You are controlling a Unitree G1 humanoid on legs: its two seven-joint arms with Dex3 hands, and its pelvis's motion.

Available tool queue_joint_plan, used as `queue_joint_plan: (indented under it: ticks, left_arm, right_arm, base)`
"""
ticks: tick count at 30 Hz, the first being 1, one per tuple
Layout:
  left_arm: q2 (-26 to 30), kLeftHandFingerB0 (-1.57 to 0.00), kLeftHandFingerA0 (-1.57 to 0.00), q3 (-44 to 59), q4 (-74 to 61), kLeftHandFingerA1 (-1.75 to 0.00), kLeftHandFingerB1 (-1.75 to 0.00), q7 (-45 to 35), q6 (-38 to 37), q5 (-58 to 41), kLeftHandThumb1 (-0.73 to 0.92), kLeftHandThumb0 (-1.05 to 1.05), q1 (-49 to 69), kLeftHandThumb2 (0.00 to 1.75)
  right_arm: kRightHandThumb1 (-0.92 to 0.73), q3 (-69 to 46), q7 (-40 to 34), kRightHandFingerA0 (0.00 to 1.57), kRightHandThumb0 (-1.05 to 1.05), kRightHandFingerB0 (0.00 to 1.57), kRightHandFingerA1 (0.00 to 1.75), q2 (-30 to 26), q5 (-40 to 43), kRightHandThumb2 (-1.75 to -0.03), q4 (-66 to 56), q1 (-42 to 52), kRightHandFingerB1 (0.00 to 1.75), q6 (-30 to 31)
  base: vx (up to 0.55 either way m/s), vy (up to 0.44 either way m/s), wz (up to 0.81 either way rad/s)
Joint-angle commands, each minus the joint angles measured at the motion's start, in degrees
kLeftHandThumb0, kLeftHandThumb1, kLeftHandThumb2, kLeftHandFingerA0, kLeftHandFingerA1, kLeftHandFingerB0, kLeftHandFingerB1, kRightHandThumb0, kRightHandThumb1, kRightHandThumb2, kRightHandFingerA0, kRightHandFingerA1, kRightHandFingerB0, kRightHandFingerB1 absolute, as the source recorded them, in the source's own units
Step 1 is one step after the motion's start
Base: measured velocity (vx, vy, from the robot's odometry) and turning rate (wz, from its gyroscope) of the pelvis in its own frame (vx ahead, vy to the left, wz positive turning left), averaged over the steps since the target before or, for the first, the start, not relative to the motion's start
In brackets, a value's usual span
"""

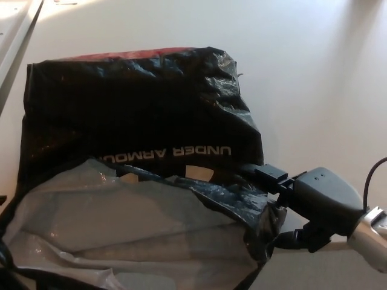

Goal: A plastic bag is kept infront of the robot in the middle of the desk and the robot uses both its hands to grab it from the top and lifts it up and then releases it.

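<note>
A black plastic bag (139,115) with white lettering lies on the white desk (302,72), filling the left and middle of the head view. Its mouth faces me, and the grey inner lining (121,229) shows. A red strip runs along the bag's far edge. My right hand (302,202) is at the right corner of the mouth. One finger (263,172) reaches over the crumpled rim and the thumb (290,240) sits below it. The fingers are still apart, with the rim between them. Only a dark tip of my left hand shows, at the left edge of the view.
The desk's front edge (338,246) runs along the lower right, just under my right hand. A pale rail (15,42) runs along the desk's left side at the top left.
</note>
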Motion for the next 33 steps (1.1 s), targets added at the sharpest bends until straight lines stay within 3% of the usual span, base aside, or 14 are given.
queue_joint_plan:
  ticks: [1,5,6,7,8,11,17,18,19,26,28,29,30,33]
  left_arm:
    - [-0.9,-0.05,-1.09,-0.2,0.1,-0.98,-0.46,-1.5,-3.4,-2.2,0.28,-0.26,1.2,0.80]
    - [-1.8,-0.04,-1.10,-0.1,-0.5,-1.00,-0.45,-2.4,-4.6,-3.5,0.29,-0.27,2.3,0.80]
    - [-2.0,-0.16,-1.18,-0.2,-0.7,-0.82,-0.31,-2.4,-4.6,-3.5,0.44,-0.35,2.4,0.53]
    - [-2.1,-0.15,-1.17,-0.3,-1.0,-0.83,-0.31,-2.5,-4.4,-3.3,0.45,-0.38,2.6,0.54]
    - [-2.1,-0.02,-1.07,-0.5,-1.2,-0.98,-0.45,-2.9,-4.0,-3.2,0.29,-0.28,2.7,0.81]
    - [-2.3,-0.13,-1.16,-0.6,-1.2,-0.91,-0.30,-3.5,-3.4,-3.3,0.45,-0.35,2.6,0.54]
    - [-3.4,0.00,-1.07,-0.1,2.8,-0.97,-0.44,-1.0,-4.1,-3.3,0.31,-0.30,0.6,0.81]
    - [-3.6,0.00,-1.07,0.0,3.3,-0.97,-0.44,-0.5,-4.0,-3.1,0.31,-0.30,0.3,0.81]
    - [-3.6,-0.14,-1.17,0.1,3.6,-0.84,-0.31,-0.8,-4.0,-3.4,0.48,-0.41,0.2,0.55]
    - [-4.0,-0.15,-1.17,-0.1,5.4,-0.83,-0.32,1.1,-4.7,-2.5,0.47,-0.39,-1.0,0.56]
    - [-4.2,-0.01,-1.06,-0.2,5.7,-0.96,-0.44,0.9,-4.7,-2.7,0.31,-0.29,-1.4,0.81]
    - [-4.4,-0.03,-1.07,-0.2,6.0,-0.97,-0.45,1.1,-5.1,-2.8,0.31,-0.27,-1.7,0.81]
    - [-4.5,-0.15,-1.18,-0.2,6.2,-0.83,-0.33,1.2,-5.4,-2.8,0.47,-0.37,-1.8,0.56]
    - [-4.8,-0.15,-1.18,-0.5,6.5,-0.82,-0.33,1.9,-6.0,-2.3,0.48,-0.39,-2.5,0.57]
  right_arm:
    - [-0.40,-1.3,0.2,0.86,-0.62,0.02,0.62,0.4,2.2,-0.72,-0.3,1.0,0.20,0.5]
    - [-0.40,-2.2,1.2,0.85,-0.59,0.01,0.62,0.8,3.6,-0.72,-0.9,1.5,0.20,0.5]
    - [-0.40,-2.3,1.2,0.86,-0.60,0.02,0.62,0.8,3.7,-0.71,-1.0,1.5,0.20,0.4]
    - [-0.40,-2.4,1.3,0.85,-0.60,0.02,0.62,0.9,3.9,-0.72,-1.2,1.5,0.21,0.3]
    - [-0.40,-2.5,1.5,0.85,-0.60,0.02,0.62,0.9,4.0,-0.71,-1.5,1.5,0.21,0.2]
    - [-0.40,-2.8,1.4,0.86,-0.59,0.03,0.62,1.0,4.4,-0.70,-1.7,1.7,0.21,-0.1]
    - [-0.39,-3.1,1.2,0.88,-0.59,0.03,0.62,1.1,4.5,-0.69,-1.4,1.4,0.20,-0.4]
    - [-0.39,-3.1,1.4,0.88,-0.59,0.03,0.62,1.1,4.5,-0.69,-1.7,1.4,0.20,-0.2]
    - [-0.39,-3.1,1.1,0.88,-0.59,0.03,0.62,1.1,4.4,-0.70,-1.4,1.4,0.20,-0.4]
    - [-0.36,-3.4,2.1,0.90,-0.58,0.03,0.65,1.2,5.4,-0.73,-2.2,1.9,0.22,-0.2]
    - [-0.37,-3.3,1.8,0.90,-0.59,0.01,0.64,1.3,5.5,-0.74,-1.9,1.9,0.21,-0.6]
    - [-0.37,-3.4,2.2,0.89,-0.58,0.00,0.64,1.3,6.0,-0.75,-2.1,2.1,0.22,-0.5]
    - [-0.36,-3.4,2.4,0.88,-0.56,0.00,0.64,1.3,6.2,-0.75,-2.1,2.1,0.23,-0.5]
    - [-0.37,-3.4,3.2,0.91,-0.58,0.00,0.65,1.2,6.6,-0.74,-2.9,2.6,0.20,-0.1]
  base:
    - [0.00,0.000,0.00]
    - [0.00,0.000,0.00]
    - [0.00,0.000,0.00]
    - [0.00,0.000,0.00]
    - [0.00,0.000,0.00]
    - [0.00,0.000,0.00]
    - [0.00,0.000,0.00]
    - [0.00,0.000,0.00]
    - [0.00,0.000,0.00]
    - [0.00,0.000,0.00]
    - [0.00,0.000,0.00]
    - [0.00,0.000,0.00]
    - [0.00,0.000,0.00]
    - [0.00,0.000,0.00]
